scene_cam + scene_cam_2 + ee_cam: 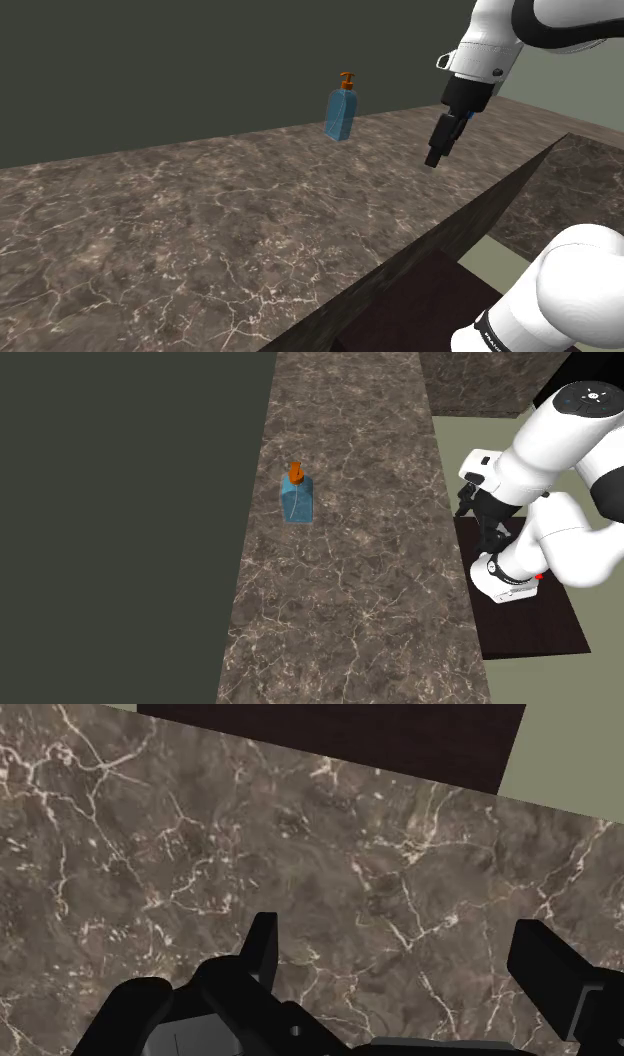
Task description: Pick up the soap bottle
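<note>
Blue soap bottle (340, 113) (orange-topped), upright

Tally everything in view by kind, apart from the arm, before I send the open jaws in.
Soap bottle, blue with an orange pump: 1
Dark veined counter: 1
Dark stand under the arm: 1
Total: 3

Household setting: you face a long counter (200, 230) of dark veined marble — kitchen or bathroom, you cannot tell which — with a pump soap bottle (341, 108) near a plain dark wall (150, 60) and a pale floor (540, 682) alongside.
</note>
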Controlling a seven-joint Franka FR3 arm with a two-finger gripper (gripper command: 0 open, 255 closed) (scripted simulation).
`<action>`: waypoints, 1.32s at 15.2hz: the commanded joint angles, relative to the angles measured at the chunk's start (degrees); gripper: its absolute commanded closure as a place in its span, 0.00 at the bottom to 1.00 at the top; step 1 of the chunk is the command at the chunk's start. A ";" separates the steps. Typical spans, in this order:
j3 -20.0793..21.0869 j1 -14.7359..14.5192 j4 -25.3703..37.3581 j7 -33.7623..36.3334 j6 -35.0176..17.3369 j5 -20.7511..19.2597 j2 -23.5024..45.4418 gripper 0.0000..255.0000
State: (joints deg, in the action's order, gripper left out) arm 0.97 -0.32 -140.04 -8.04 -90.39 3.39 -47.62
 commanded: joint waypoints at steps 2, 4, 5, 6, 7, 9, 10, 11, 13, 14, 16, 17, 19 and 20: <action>-0.37 0.22 0.84 -0.33 -1.55 -0.19 1.84 0.00; -1.11 0.63 2.71 -0.97 -4.47 -0.48 5.55 0.00; -1.47 0.81 3.74 -1.29 -5.85 -0.58 7.41 0.00; -1.84 0.98 4.83 -1.60 -7.16 -0.66 9.26 0.00; -2.19 1.14 5.99 -1.91 -8.40 -0.70 11.12 0.00; -2.91 1.40 8.47 -2.54 -10.71 -0.72 14.83 0.00; -3.26 1.53 9.80 -2.85 -11.76 -0.68 16.68 0.00; -3.62 1.64 11.20 -3.17 -12.76 -0.61 18.52 0.00; -4.32 1.83 14.15 -3.82 -14.55 -0.39 22.20 0.00; -4.68 1.90 15.72 -4.15 -15.35 -0.24 24.03 0.00; -5.39 2.05 19.03 -4.82 -16.75 0.16 27.69 0.00; -5.74 2.12 20.78 -5.16 -17.36 0.41 29.52 0.00; -6.41 2.28 24.45 -5.87 -18.37 1.01 33.18 0.00; -6.75 2.37 26.39 -6.23 -18.78 1.36 35.02 0.00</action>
State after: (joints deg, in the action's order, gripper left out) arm -5.51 2.01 -115.84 -14.01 -108.79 4.43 -14.59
